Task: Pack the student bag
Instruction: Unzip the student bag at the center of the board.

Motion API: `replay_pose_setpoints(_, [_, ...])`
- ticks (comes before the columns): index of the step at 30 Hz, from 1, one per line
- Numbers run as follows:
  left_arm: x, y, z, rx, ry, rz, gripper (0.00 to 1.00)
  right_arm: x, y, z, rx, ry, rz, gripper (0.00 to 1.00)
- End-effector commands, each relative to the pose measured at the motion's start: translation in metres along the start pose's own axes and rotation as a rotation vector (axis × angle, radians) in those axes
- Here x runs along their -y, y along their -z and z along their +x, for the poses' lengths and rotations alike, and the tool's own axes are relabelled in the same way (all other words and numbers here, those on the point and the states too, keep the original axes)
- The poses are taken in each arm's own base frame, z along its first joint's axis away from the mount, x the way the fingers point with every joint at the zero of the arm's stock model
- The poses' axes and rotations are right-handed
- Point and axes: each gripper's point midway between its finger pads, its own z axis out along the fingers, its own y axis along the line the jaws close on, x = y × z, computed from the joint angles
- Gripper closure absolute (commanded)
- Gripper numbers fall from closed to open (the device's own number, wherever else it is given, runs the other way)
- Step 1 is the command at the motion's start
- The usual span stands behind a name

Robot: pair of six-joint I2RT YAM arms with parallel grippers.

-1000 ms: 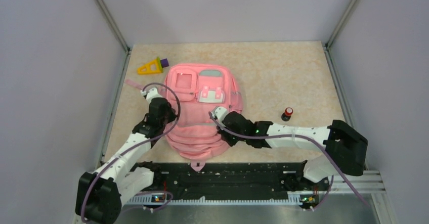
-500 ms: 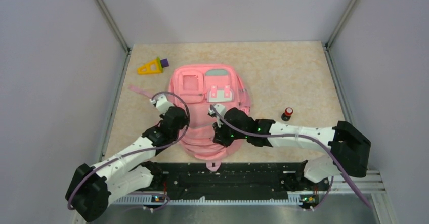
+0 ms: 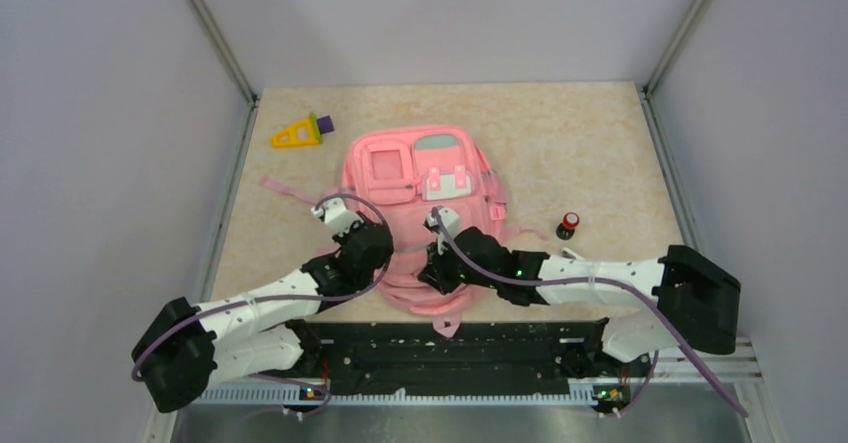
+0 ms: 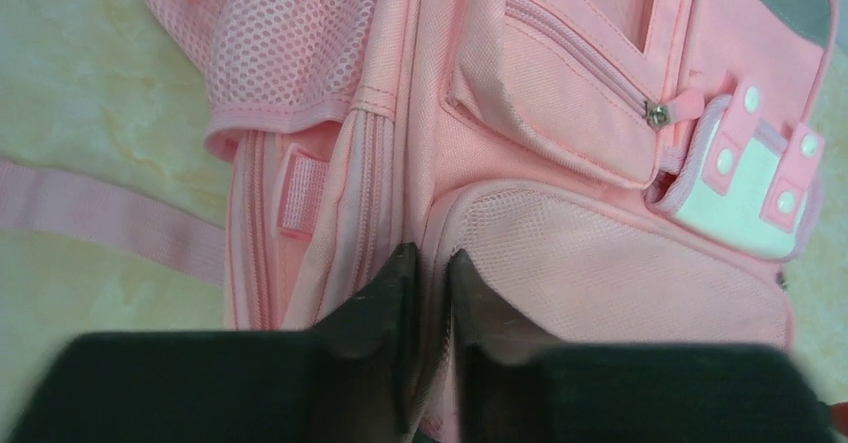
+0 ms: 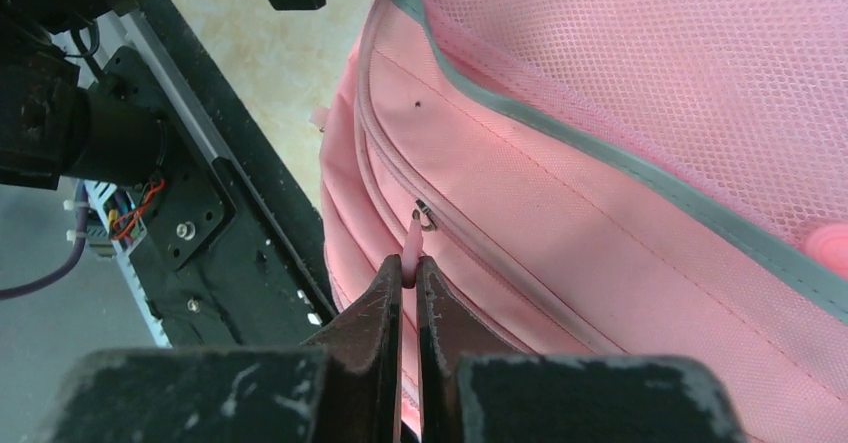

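Right end effector (image 5: 408,268) on bag (image 5: 620,153) (zipper (image 5: 426,218))

White arms (image 3: 265,295), black grippers (image 4: 430,258), purple cables (image 3: 345,201)

One student bag (image 3: 420,178); one yellow triangle (image 3: 292,136); one purple block (image 3: 323,122); one small red-and-black item (image 3: 568,225).

Student bag (image 3: 425,178) lies mid table (image 3: 600,143). Triangular toy (image 3: 297,133) behind it, leftward, apart. Small bottle (image 3: 568,225) near its right.
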Motion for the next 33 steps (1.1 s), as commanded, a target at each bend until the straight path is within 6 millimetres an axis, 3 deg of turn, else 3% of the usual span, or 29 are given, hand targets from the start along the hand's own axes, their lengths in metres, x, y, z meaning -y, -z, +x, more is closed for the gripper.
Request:
replay_pose_setpoints(1, [0.044,0.007,-0.015,0.02,0.055,0.14,0.62,-0.016,0.01,-0.044,0.178,-0.022,-0.021,1.0])
replay_pose_setpoints(2, [0.044,0.008,-0.015,0.008,0.007,0.149,0.49,-0.013,0.012,-0.044,0.183,-0.023,-0.004,1.0])
replay_pose_setpoints(4, [0.041,0.012,-0.016,-0.025,-0.084,0.153,0.36,-0.007,0.016,-0.044,0.192,-0.026,0.021,1.0])
replay_pose_setpoints(9, [0.034,0.009,-0.017,-0.161,-0.24,0.176,0.29,0.004,0.019,-0.04,0.181,-0.029,0.079,1.0])
replay_pose_setpoints(17, [0.03,0.002,-0.001,-0.351,-0.366,0.209,0.52,0.017,0.023,-0.034,0.165,-0.043,0.144,1.0])
replay_pose_setpoints(19, [0.027,0.003,0.007,-0.399,-0.382,0.198,0.71,0.018,0.023,-0.032,0.163,-0.046,0.148,1.0])
replay_pose_setpoints(23, [0.031,0.008,0.018,-0.446,-0.333,0.229,1.0,0.017,0.023,-0.03,0.176,-0.062,0.138,1.0])
replay_pose_setpoints(29, [0.062,0.023,0.017,-0.376,-0.08,0.39,1.0,-0.004,0.025,-0.029,0.238,-0.048,0.126,1.0])
replay_pose_setpoints(33, [0.069,0.027,0.011,-0.313,0.047,0.416,1.0,-0.02,0.027,-0.025,0.297,-0.051,0.123,1.0])
